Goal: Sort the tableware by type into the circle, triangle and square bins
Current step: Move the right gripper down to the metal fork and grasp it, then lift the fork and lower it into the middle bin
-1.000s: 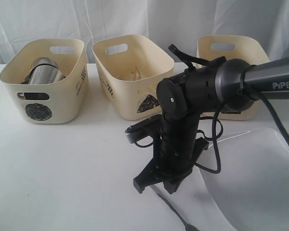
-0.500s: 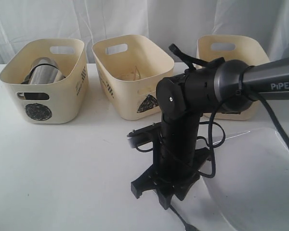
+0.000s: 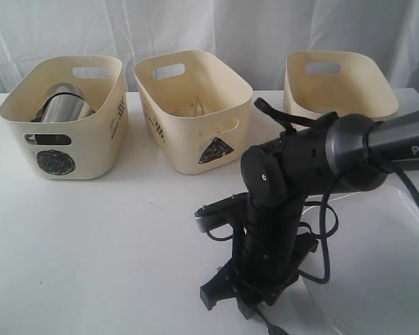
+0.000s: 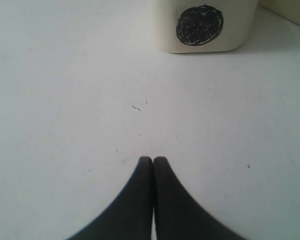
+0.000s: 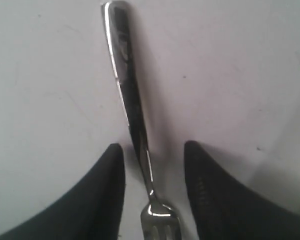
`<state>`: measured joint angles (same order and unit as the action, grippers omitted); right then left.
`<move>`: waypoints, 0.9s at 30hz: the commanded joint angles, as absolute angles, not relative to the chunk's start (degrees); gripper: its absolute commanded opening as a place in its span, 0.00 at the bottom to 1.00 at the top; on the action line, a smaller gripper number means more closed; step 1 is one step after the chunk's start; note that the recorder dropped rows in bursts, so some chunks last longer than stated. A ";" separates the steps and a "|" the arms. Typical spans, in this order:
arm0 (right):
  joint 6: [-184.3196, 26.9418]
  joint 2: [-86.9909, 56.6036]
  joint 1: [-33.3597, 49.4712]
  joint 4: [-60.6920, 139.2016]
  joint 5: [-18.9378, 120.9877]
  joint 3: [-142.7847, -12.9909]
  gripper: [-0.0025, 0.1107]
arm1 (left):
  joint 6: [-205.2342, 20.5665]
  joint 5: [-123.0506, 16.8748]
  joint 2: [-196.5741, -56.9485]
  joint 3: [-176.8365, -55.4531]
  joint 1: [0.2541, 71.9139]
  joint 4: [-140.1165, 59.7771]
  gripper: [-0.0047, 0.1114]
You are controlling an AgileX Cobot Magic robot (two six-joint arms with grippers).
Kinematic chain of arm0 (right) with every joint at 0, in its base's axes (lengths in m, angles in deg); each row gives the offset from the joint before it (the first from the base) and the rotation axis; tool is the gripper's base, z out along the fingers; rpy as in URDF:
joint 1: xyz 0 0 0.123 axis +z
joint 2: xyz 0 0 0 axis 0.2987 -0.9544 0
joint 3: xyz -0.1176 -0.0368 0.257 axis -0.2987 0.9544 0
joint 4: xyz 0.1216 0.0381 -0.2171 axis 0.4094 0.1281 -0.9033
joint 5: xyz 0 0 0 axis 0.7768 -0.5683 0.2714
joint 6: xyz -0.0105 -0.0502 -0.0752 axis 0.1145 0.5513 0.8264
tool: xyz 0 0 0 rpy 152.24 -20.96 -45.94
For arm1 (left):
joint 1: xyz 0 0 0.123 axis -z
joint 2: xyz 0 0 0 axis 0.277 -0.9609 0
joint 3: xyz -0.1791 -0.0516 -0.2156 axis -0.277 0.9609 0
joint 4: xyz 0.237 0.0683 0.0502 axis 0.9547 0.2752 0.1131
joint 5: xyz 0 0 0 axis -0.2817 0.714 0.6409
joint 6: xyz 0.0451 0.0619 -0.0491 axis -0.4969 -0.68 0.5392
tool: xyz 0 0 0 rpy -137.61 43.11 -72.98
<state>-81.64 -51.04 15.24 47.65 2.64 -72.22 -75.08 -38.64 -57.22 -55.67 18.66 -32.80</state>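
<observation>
A steel fork [image 5: 131,95] lies flat on the white table, its handle running between the two fingers of my right gripper [image 5: 155,146], which stands open around it without touching. In the exterior view that gripper [image 3: 230,301] points down at the table's front, with the fork's end [image 3: 271,326] showing just below it. The circle bin [image 3: 63,132] holds a steel mug [image 3: 64,103]. The triangle bin [image 3: 195,105] and the square bin [image 3: 339,80] stand to its right. My left gripper [image 4: 153,160] is shut and empty over bare table, facing the circle mark [image 4: 200,25].
A large white plate [image 3: 384,279] lies at the front right, right beside the right arm. The right arm's black cables [image 3: 325,237] hang between the gripper and the plate. White curtains close the back.
My right gripper has opened and come down and toward the front, over the fork. The left gripper stays shut.
</observation>
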 commanded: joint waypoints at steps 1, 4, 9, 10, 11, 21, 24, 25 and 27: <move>-81.80 -52.12 16.19 48.48 10.16 -68.71 0.36 | -75.04 -38.57 -56.95 -55.45 18.50 -32.79 0.04; -81.80 -52.24 16.19 48.35 11.45 -67.66 0.27 | -75.04 -38.57 -56.95 -55.45 18.50 -32.79 0.04; -81.08 -53.11 16.19 48.04 14.59 -65.59 0.02 | -75.04 -38.57 -56.95 -55.45 18.50 -32.79 0.04; -81.08 -53.33 16.19 48.04 15.61 -65.28 0.02 | -75.04 -38.57 -56.95 -55.45 18.50 -32.79 0.04; -81.08 -53.45 16.19 48.04 16.60 -64.97 0.02 | -75.04 -38.57 -56.95 -55.45 18.50 -32.79 0.04; -79.39 -45.03 16.19 48.23 10.74 -71.40 0.02 | -75.04 -38.57 -56.95 -55.45 18.50 -32.79 0.04; -78.48 -40.73 16.19 48.21 11.69 -74.14 0.02 | -75.04 -38.57 -56.95 -55.45 18.50 -32.79 0.04; -78.48 -39.65 16.19 48.21 12.24 -74.86 0.02 | -75.04 -38.57 -56.95 -55.45 18.50 -32.79 0.04; -78.48 -37.14 16.19 48.21 12.53 -76.61 0.02 | -75.04 -38.57 -56.95 -55.45 18.50 -32.79 0.04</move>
<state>-79.39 -40.47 16.18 48.14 12.06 -74.57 -75.08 -38.64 -57.22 -55.67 18.66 -32.70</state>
